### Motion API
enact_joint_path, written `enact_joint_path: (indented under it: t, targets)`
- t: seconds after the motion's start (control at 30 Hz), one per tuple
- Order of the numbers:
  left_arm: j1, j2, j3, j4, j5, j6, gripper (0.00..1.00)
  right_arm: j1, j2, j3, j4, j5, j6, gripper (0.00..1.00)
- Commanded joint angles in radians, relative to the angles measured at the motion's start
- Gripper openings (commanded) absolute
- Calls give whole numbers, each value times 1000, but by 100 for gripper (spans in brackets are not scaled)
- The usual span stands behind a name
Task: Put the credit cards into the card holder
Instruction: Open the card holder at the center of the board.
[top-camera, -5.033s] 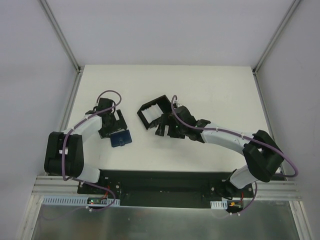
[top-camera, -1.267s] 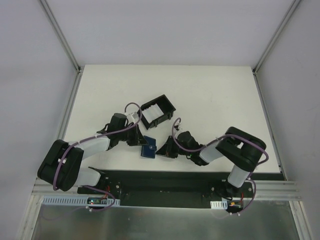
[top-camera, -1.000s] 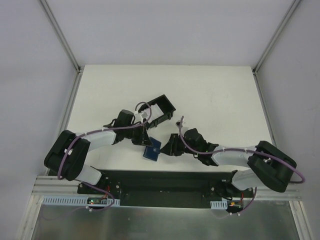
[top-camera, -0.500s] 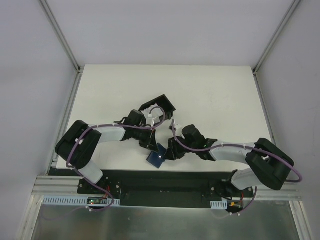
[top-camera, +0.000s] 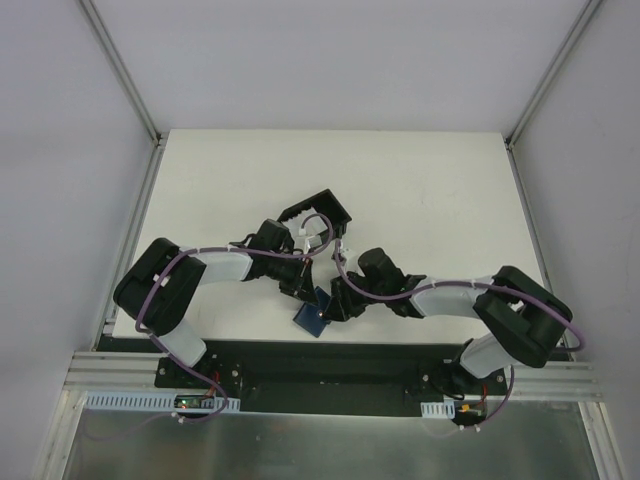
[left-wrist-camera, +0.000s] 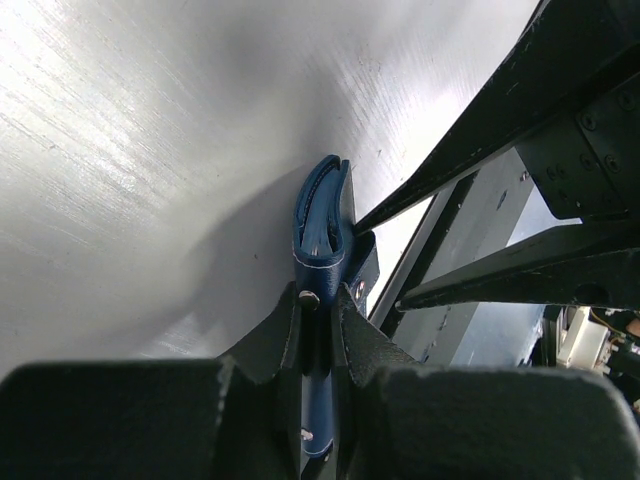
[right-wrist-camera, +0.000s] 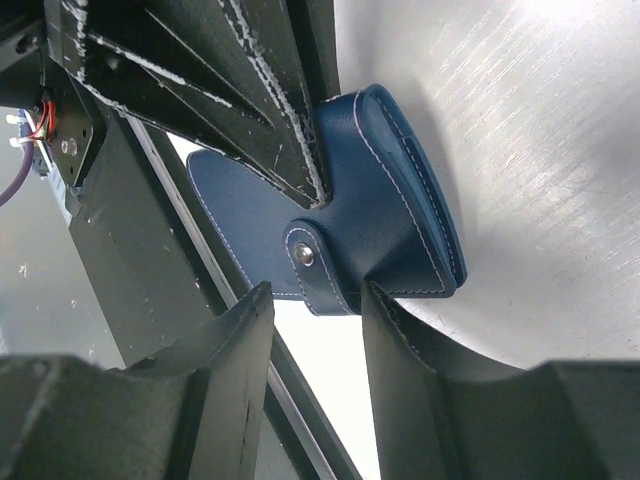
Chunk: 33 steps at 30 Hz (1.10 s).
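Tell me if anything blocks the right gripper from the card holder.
Nothing visible does. The snap tab of the card holder lies between the open jaws of the right gripper; the left gripper clamps the holder beyond it.

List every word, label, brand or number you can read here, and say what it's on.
No text can be read in any view.
The wallet: only stitching and a plain snap, no brand.
The white strips on the rail by the arm bases: too small to read any marking.
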Motion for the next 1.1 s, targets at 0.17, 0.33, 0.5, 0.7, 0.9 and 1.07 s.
enact_joint_path:
  t: [0.17, 0.33, 0.5, 0.7, 0.9, 1.07]
  targets:
    - [-6, 29, 3, -42, -59, 77, 0, 17, 111, 43, 108, -144, -24, 39]
    - [-6, 27, 14, -34, -98, 51, 0, 48, 116, 57, 140, -218, -21, 31]
    - [-6, 18, 5, -4, -151, -8, 0, 79, 93, 82, 157, -230, -4, 25]
    - [-6, -13, -31, 62, -209, -96, 0, 90, 161, 105, 156, -192, 16, 30]
    - [-4, -40, -60, 76, -322, -168, 0, 100, 143, 72, 211, -205, 16, 8]
    - [2, -59, -75, 84, -462, -255, 0, 103, 103, 56, 214, -363, 2, 5]
